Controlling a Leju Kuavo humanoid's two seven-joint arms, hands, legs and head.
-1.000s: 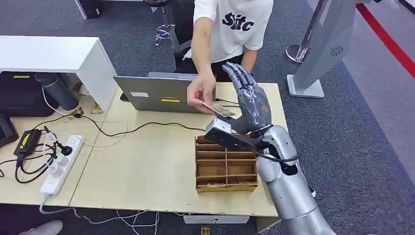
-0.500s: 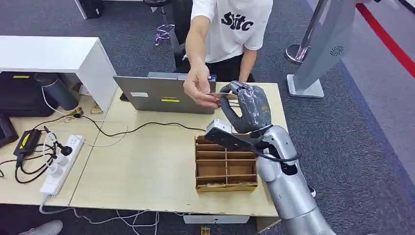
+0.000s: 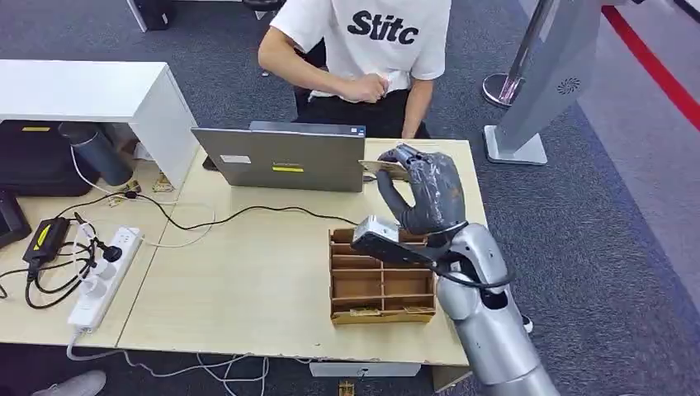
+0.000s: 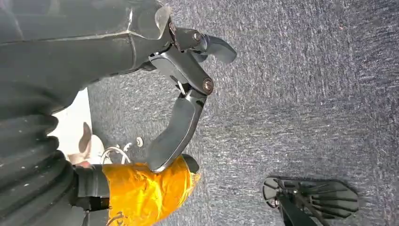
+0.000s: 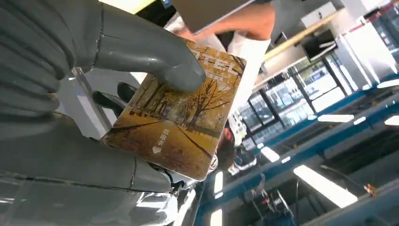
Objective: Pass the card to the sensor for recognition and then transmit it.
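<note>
My right hand [image 3: 423, 195] is raised above the back right of the table [image 3: 248, 280], just right of the laptop [image 3: 281, 157]. It grips a card [image 3: 385, 169] printed with golden autumn trees. In the right wrist view the thumb [image 5: 155, 59] presses on the card [image 5: 181, 113] and fingers back it from behind. A person in a white T-shirt [image 3: 381, 45] sits behind the table with hands drawn in at the waist. My left hand [image 4: 183, 94] hangs over grey carpet, fingers apart, holding nothing.
A wooden compartment box [image 3: 380, 285] sits under my right forearm at the table's front right. A black cable crosses the table to a power strip [image 3: 103, 276] on the left. A white cabinet [image 3: 99, 91] stands at the back left, a grey stand [image 3: 536, 91] at the back right.
The person put the card into my right hand and pulled the arm back to the body. My fingers closed on the card, and the hand shifted slightly.
</note>
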